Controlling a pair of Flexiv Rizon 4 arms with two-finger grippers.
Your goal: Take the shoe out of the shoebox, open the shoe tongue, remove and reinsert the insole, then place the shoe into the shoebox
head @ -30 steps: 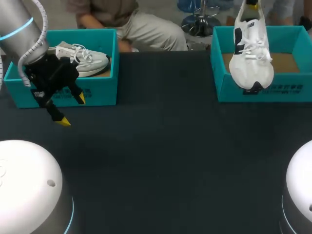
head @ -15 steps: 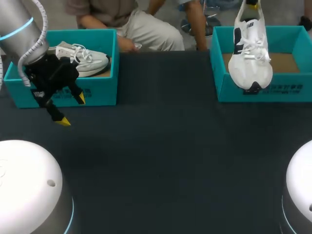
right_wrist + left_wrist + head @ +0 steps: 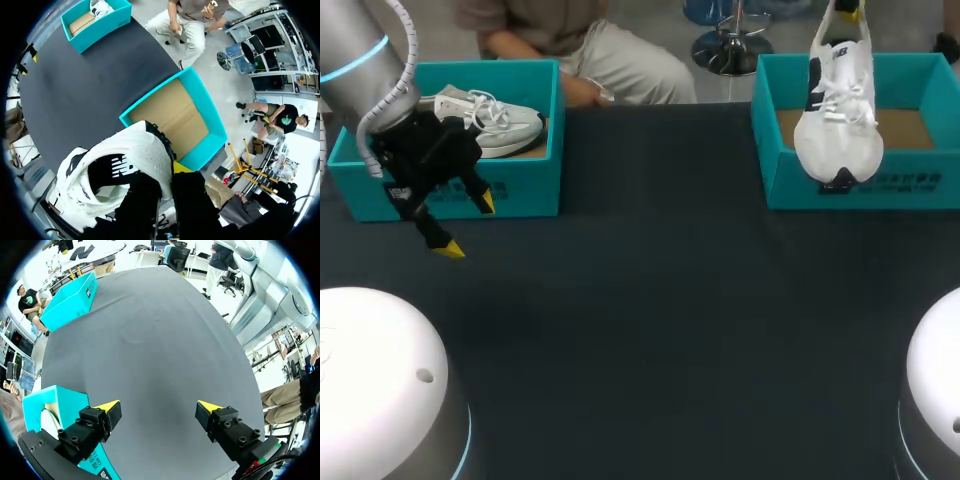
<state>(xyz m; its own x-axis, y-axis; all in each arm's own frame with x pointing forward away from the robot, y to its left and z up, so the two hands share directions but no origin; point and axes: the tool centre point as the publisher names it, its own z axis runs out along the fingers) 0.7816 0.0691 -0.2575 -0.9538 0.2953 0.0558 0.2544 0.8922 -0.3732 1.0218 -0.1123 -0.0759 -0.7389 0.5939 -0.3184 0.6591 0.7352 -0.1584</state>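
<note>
Apparently the taking-out step: shoe (image 3: 837,110) hanging toe-down over the shoebox (image 3: 865,185), heel pinched in the right claw (image 3: 845,12), left claw (image 3: 467,227) gaping empty; next, probably down onto the table (image 3: 650,300) for tongue-opening.

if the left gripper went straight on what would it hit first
Most likely the bare dark grey table top; nothing lies ahead of the open left gripper. The far teal cardboard shoebox sits off to the side.

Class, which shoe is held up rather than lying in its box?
The white shoe with dark markings, hanging toe-down from the right gripper; the grey shoe lies in the left shoebox.
</note>
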